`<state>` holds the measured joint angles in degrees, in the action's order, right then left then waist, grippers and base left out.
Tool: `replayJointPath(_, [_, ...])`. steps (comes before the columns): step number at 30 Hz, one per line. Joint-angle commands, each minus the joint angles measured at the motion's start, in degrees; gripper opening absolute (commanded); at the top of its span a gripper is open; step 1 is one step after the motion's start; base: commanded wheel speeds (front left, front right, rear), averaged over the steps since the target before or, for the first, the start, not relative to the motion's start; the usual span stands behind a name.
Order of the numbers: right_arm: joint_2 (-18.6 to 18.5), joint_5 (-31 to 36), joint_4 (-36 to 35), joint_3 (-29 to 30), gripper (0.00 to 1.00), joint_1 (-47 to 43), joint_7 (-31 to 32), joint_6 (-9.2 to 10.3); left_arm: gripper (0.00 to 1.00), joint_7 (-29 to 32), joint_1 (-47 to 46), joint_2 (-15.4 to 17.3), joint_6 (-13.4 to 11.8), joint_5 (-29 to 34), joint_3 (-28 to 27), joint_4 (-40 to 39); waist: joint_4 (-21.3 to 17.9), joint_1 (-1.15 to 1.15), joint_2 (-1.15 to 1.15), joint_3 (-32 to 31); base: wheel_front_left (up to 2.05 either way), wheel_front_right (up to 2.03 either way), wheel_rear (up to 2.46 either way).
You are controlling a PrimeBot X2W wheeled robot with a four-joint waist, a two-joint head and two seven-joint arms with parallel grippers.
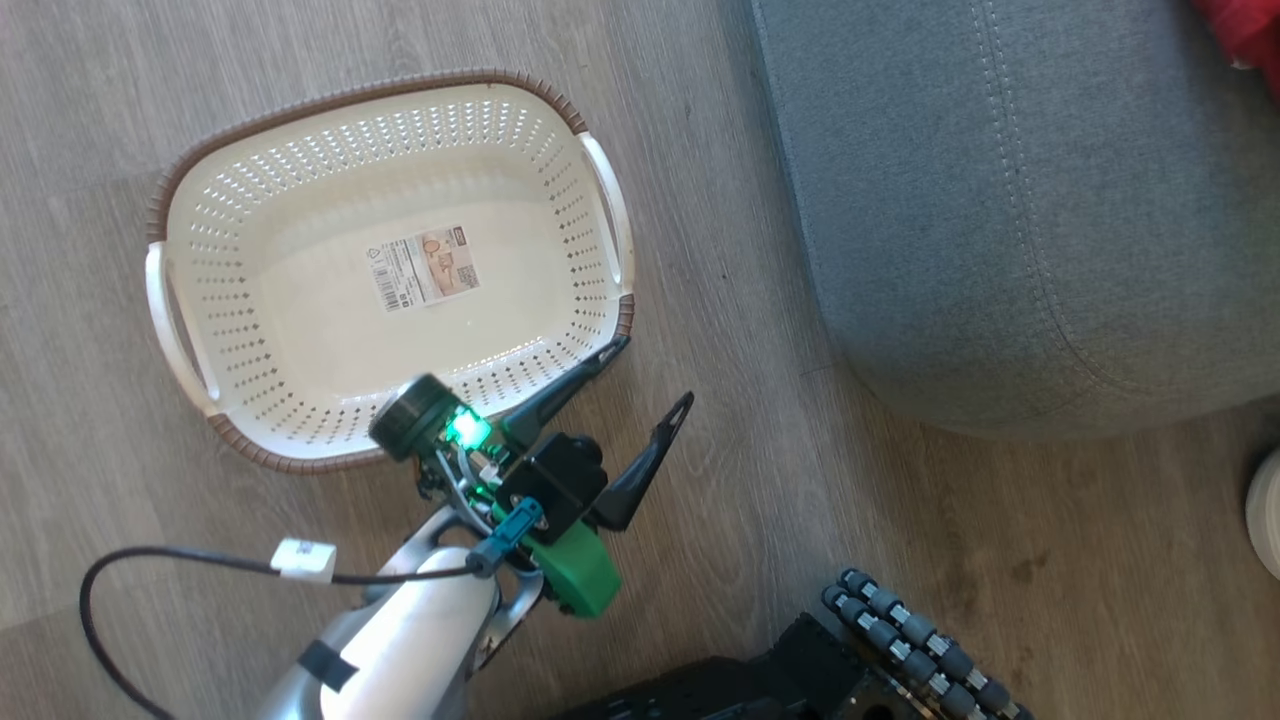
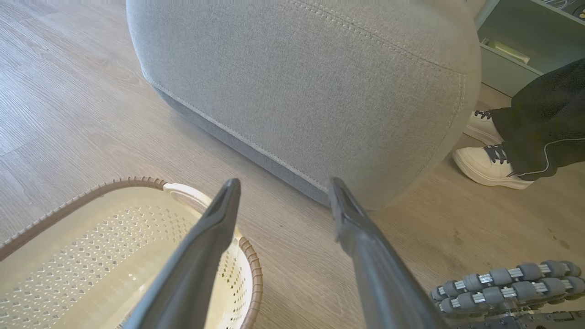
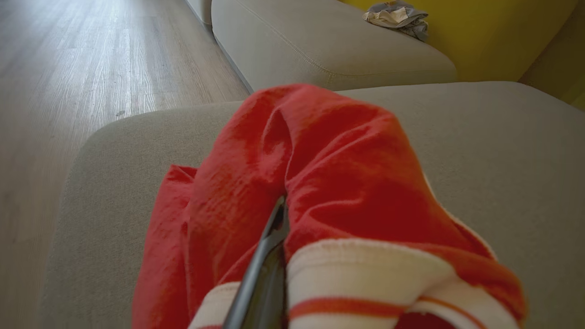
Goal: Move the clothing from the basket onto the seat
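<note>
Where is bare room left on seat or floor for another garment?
Most of the seat is bare, from its floor-side edge to the clothing at its far corner. The floor strip between basket and seat is free; the left claw crowds the basket's corner.

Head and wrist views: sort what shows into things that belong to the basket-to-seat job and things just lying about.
Job:
- basket, empty
- clothing, on the seat
- right gripper, shut on it
- left gripper, open

Lying about:
- a person's white shoes
- grey cloth on the far cushion
</note>
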<state>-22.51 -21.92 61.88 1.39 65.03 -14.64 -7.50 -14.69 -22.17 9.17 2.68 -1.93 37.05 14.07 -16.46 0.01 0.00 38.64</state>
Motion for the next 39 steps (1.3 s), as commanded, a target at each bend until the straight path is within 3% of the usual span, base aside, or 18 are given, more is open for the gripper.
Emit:
replayJointPath(1, [-0.7,-0.3,-0.7,-0.7,0.0,0.2,-0.4,0.01,1.0,-0.3,-0.4,-0.5,-0.5,0.5,-0.9,-1.7,0.0,-0.01,0.0,-0.1,0.0,0.0,0.0])
replayJointPath(5, [-1.2,-1.5,-0.6,-1.6,0.0,0.4,-0.4,0.01,1.0,-0.3,-0.6,-0.6,-0.6,0.2,-0.9,-1.4,-0.3,-0.01,0.0,-0.6,0.0,0.0,0.0])
replayJointPath(6, [-1.5,-1.5,-1.1,-1.5,0.38,0.4,-0.4,0.01,1.0,-0.3,-0.7,-0.6,-0.6,0.1,-0.9,-1.4,-0.4,-0.01,0.0,-0.8,0.0,0.0,0.0])
replayJointPath(7, [-1.7,-1.5,-1.6,-1.3,0.91,0.2,-0.4,0.01,1.0,-0.3,-0.7,-0.6,-0.6,0.0,-1.0,-1.3,-0.5,-0.01,0.0,-1.1,0.0,0.0,0.0])
replayJointPath(8, [-1.8,-1.5,-1.8,-1.3,1.0,0.1,-0.4,0.01,1.0,-0.3,-0.7,-0.6,-0.6,-0.1,-1.0,-1.3,-0.6,-0.01,0.0,-1.5,0.0,0.0,0.0])
replayJointPath(21, [-3.6,-0.3,-1.1,-8.6,1.0,-3.2,-0.4,0.01,1.0,-0.3,0.9,-4.1,-0.4,-2.6,-0.1,-1.3,-1.0,-0.01,0.0,-13.0,0.0,0.0,0.0])
replayJointPath(26, [-3.1,-3.6,0.7,-13.4,1.0,-3.9,-0.1,0.01,1.0,-0.3,2.2,-5.3,-0.8,-3.9,-0.8,-1.4,-1.1,-0.01,0.0,-19.1,0.0,0.0,0.0])
replayJointPath(33, [-5.6,-5.0,-2.9,-22.9,1.0,-6.6,-0.2,0.01,1.0,-0.3,3.8,-6.1,-2.0,-6.0,-3.5,-3.1,-0.6,-0.01,0.0,-26.9,0.0,0.0,0.0])
replayJointPath(39, [-6.5,-7.7,-9.0,-25.3,1.0,-9.5,-0.3,0.01,1.0,-0.3,6.3,-6.2,-3.0,-7.2,-5.6,-4.0,-0.1,-0.01,0.0,-31.9,0.0,0.0,0.0])
